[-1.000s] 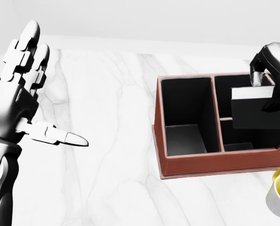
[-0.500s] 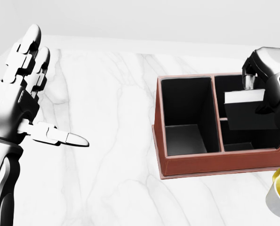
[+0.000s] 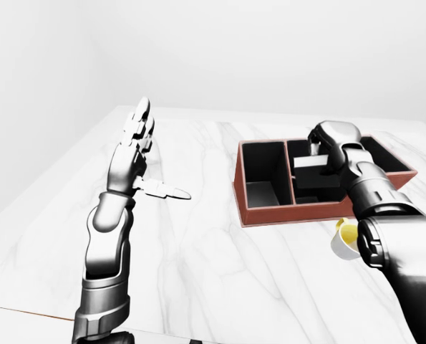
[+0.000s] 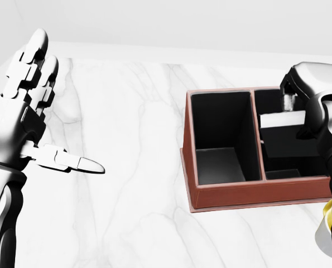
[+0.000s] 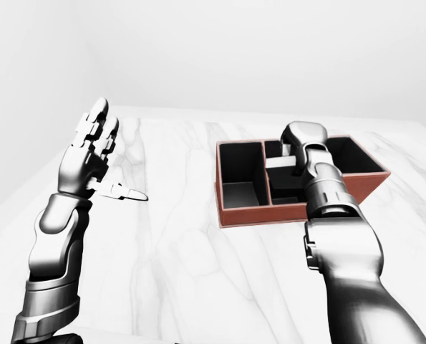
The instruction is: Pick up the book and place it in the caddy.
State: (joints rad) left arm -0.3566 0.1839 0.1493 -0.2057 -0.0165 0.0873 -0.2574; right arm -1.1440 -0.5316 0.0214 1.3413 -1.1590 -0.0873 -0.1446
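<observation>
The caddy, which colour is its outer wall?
The caddy has a reddish-brown outer wall with black compartments inside; the head view shows this best.

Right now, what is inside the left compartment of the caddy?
The left compartment of the caddy shows only its dark floor and walls. The right hand holds the book over the compartments beside it, hiding part of their floors.

head view nearest, eyes wider (shared caddy (image 4: 221, 198))
</observation>
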